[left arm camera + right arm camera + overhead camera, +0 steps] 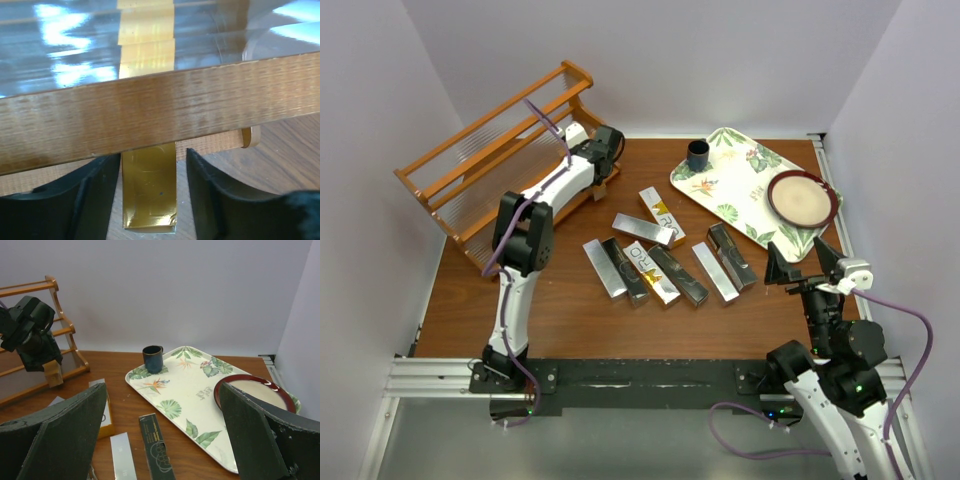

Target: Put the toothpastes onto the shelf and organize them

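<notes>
The orange-brown wooden shelf (485,160) stands at the back left. My left gripper (601,180) is at its right end, low down. In the left wrist view its fingers (102,195) flank a gold toothpaste carton (149,187) that runs under the shelf's front rail (160,115). The left finger is close against the carton, the right one stands a little off it, so the jaws are open. Several silver, black and gold toothpaste cartons (642,229) lie mid-table. My right gripper (812,265) is wide open and empty, above the table at the front right (162,390).
A floral white tray (730,185) lies at the back right with a dark cup (698,154) and a red-rimmed plate (804,198) on it. In the right wrist view a black carton (157,445) and a silver carton (122,455) lie just ahead, beside the tray (200,390). White walls close in the table.
</notes>
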